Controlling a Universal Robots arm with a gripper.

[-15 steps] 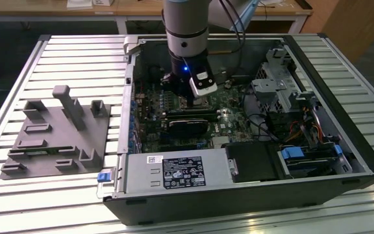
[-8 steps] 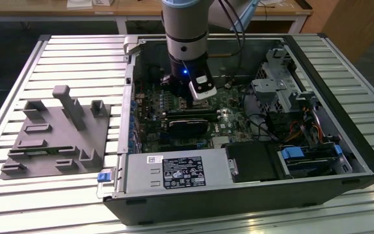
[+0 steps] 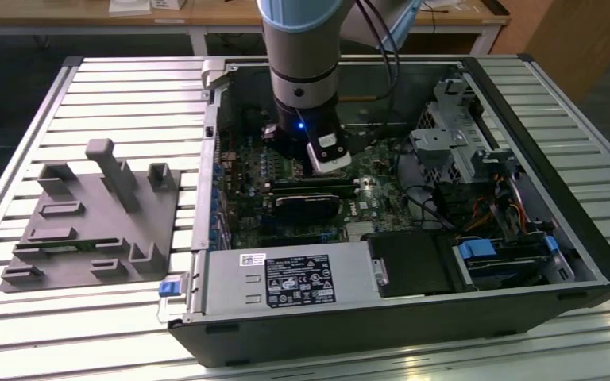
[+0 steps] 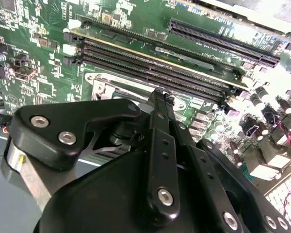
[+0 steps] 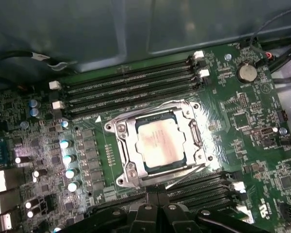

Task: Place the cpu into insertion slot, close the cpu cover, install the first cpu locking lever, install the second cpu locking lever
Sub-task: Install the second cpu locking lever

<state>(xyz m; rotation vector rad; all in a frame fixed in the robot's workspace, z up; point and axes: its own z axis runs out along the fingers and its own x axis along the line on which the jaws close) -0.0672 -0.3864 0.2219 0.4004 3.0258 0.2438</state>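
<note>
While the gripper hangs low over the green motherboard in the second wrist view, its black fingers stand pressed together w/ no gap seen between them, and nothing is held in them. The tips are just above the silver edge of the socket area, next to the long memory slots. In the first wrist view the finger bodies show at the frame border, just beside the insertion slot. The cpu sits flat inside that slot, silvery top up. The cpu cover lies closed down around the chip, so the chip shows through its square opening. Thin wire levers run along two sides of the frame; I cannot tell if they are hooked. In the exterior view the arm goes straight down into the open pc case, which lies on a slatted metal table. A grey fixture block rests on the table at the exterior view's left, well apart from the case.
</note>
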